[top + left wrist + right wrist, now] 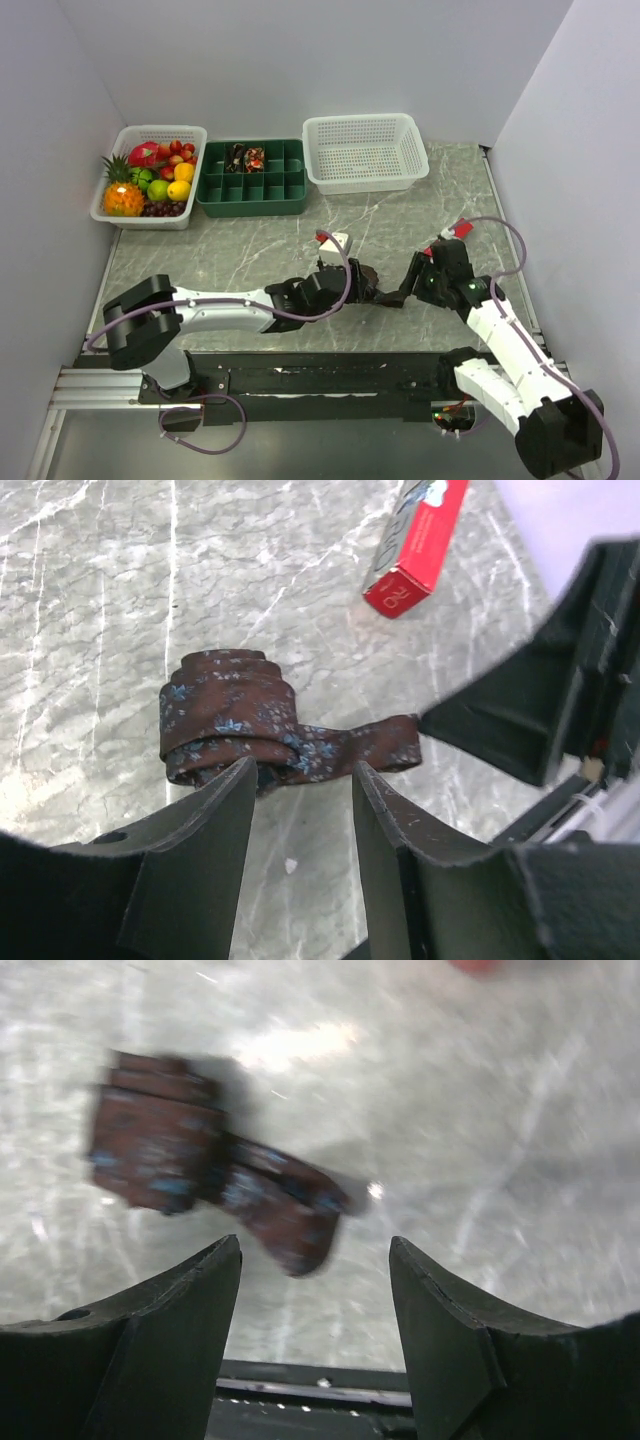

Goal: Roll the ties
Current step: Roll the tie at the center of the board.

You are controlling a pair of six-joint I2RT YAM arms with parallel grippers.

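Mostly rolled, tie (225, 720) lies on table (90, 590), short tail loose. Left gripper (300, 770): jaws apart, empty, roll just past its tips. Right gripper (315, 1243): jaws spread, empty, tail end near. Red box (415, 545) beyond.

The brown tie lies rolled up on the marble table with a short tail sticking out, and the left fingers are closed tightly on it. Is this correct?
Not fully. The brown tie lies rolled on the marble table with a short tail out, but the left fingers are open, not gripping it; the left wrist view shows this.
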